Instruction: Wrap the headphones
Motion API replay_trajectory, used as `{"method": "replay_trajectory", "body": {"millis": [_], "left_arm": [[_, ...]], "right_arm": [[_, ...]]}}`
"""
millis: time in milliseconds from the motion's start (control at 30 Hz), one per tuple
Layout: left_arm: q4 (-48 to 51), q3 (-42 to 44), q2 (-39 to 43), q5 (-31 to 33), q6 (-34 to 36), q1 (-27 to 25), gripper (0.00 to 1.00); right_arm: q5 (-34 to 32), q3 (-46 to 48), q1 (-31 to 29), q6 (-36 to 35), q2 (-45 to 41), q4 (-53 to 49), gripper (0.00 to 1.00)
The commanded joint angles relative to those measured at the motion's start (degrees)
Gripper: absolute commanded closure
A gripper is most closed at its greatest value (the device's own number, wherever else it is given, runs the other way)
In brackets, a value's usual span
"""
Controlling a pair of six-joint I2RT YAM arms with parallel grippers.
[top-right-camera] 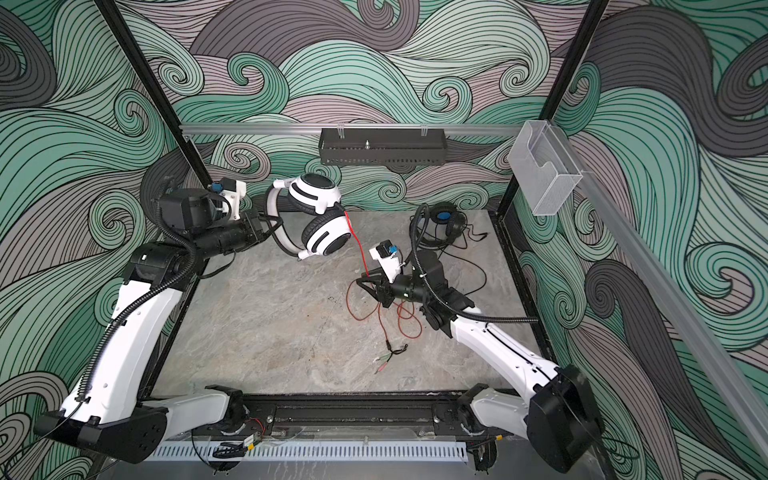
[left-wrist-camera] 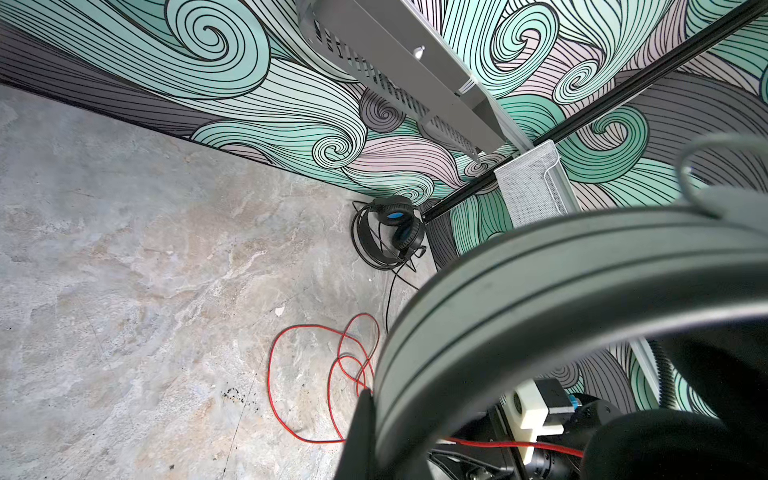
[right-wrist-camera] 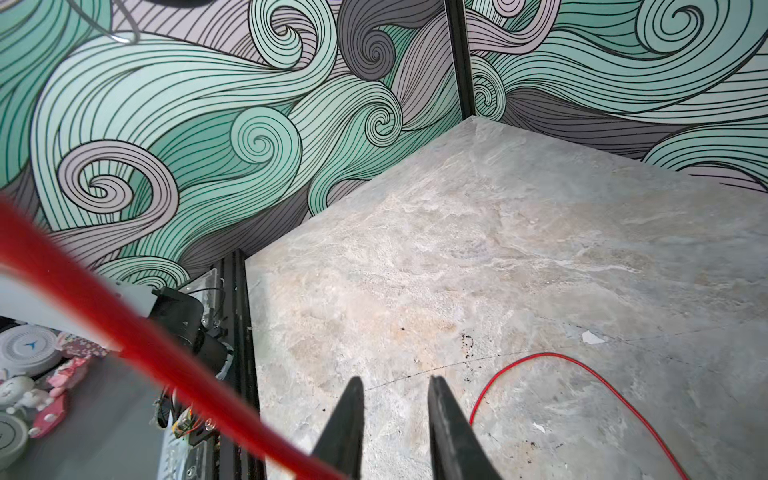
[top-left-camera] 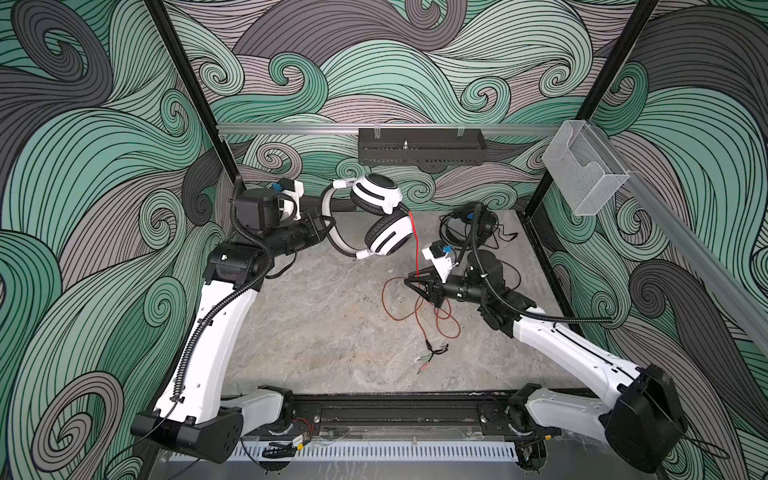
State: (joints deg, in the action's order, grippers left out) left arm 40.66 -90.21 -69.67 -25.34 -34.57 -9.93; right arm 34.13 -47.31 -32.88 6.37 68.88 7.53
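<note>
The red cord (top-left-camera: 392, 301) lies in loose loops on the middle of the bench (top-left-camera: 311, 324), plugs toward the front edge. The right gripper (right-wrist-camera: 395, 380) has its jaws narrowly apart, with the cord beside them and not visibly between: centre it before closing, then wind without slack. Beyond, the left gripper (top-left-camera: 326, 227) clamps the headband of the white headphones (top-left-camera: 388, 241), aloft near the far left corner. The black headphones (top-left-camera: 469, 222) rest in the far right corner.

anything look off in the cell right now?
Yes. The left pincer holds the white headphones up by the headband, and their red cord is unwrapped, sprawled in loose loops on the table. The black headphones in the far right corner also trail loose cord. A few dark specks dot the tabletop.
</note>
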Motion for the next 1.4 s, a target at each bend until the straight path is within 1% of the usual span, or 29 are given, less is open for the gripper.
{"method": "replay_trajectory", "body": {"millis": [0, 67, 100, 167, 200, 267, 433, 500, 533, 567, 667, 767, 833, 900, 1000, 1133, 1233, 1367], "left_arm": [[-5.00, -1.19, 0.42, -3.04, -3.41, 1.12, 1.00], [-5.24, -1.19, 0.54, -3.06, -3.75, 1.41, 1.00], [-5.14, -1.13, 0.50, -2.70, -3.75, 1.62, 1.00], [-4.30, -0.77, 0.95, -0.35, -3.59, 2.00, 1.00], [-3.31, -0.36, 1.16, 1.77, -3.06, 2.19, 1.00], [-1.31, 0.56, 1.53, 5.74, -0.24, 2.29, 1.00], [3.48, 6.35, 3.90, 23.08, 4.56, 2.42, 1.00], [4.24, 8.60, 4.11, 26.36, 6.84, 2.39, 1.00], [4.19, 9.58, 4.19, 26.89, 8.36, 2.37, 1.00], [3.90, 10.35, 4.19, 27.00, 10.14, 2.32, 1.00], [3.72, 12.50, 3.97, 27.98, 14.42, 1.49, 1.00], [4.44, 13.24, 3.37, 27.75, 18.74, -0.33, 1.00], [5.16, 13.31, 2.91, 26.79, 22.29, -2.69, 1.00], [6.42, 13.38, 2.16, 25.41, 24.96, -5.11, 1.00], [8.07, 14.05, 1.39, 23.73, 27.65, -9.03, 1.00], [7.91, 16.68, 2.13, 22.39, 28.77, -13.07, 1.00], [6.59, 19.11, 3.34, 19.63, 28.51, -13.95, 1.00], [6.12, 20.40, 4.48, 15.26, 29.84, -15.49, 1.00]], "right_arm": [[1.39, 0.11, -0.01, -0.13, 0.84, 0.94, 0.73], [1.21, 0.93, -0.01, -0.11, 0.88, 1.33, 0.75], [1.03, 0.72, -0.07, -0.51, 0.87, 0.54, 0.80], [-1.07, -1.18, 0.04, -2.57, 0.24, -5.32, 0.96], [-3.19, -2.69, -0.04, -4.61, -0.62, -9.81, 1.00], [-9.60, -5.42, -0.25, -9.15, -2.77, -18.64, 1.00], [-30.82, -11.91, -0.39, -16.96, -9.16, -37.40, 1.00], [-34.93, -14.99, -0.98, -20.71, -10.81, -42.69, 1.00], [-37.44, -16.47, -1.90, -22.69, -11.65, -44.39, 1.00], [-39.60, -17.70, -2.71, -25.11, -12.20, -45.46, 1.00], [-46.97, -22.53, -8.54, -32.67, -11.92, -48.17, 1.00], [-50.01, -27.99, -14.87, -39.53, -9.29, -50.39, 1.00], [-53.06, -32.00, -18.75, -43.32, -6.13, -51.52, 1.00], [-55.13, -36.17, -21.41, -46.62, -3.00, -52.66, 1.00], [-55.51, -41.01, -24.83, -50.37, 0.65, -52.80, 1.00], [-57.75, -45.73, -27.95, -54.02, 5.71, -53.57, 1.00], [-56.28, -46.65, -29.06, -55.42, 6.62, -52.44, 1.00], [-56.76, -47.17, -29.34, -55.94, 7.44, -51.65, 1.00]]}}
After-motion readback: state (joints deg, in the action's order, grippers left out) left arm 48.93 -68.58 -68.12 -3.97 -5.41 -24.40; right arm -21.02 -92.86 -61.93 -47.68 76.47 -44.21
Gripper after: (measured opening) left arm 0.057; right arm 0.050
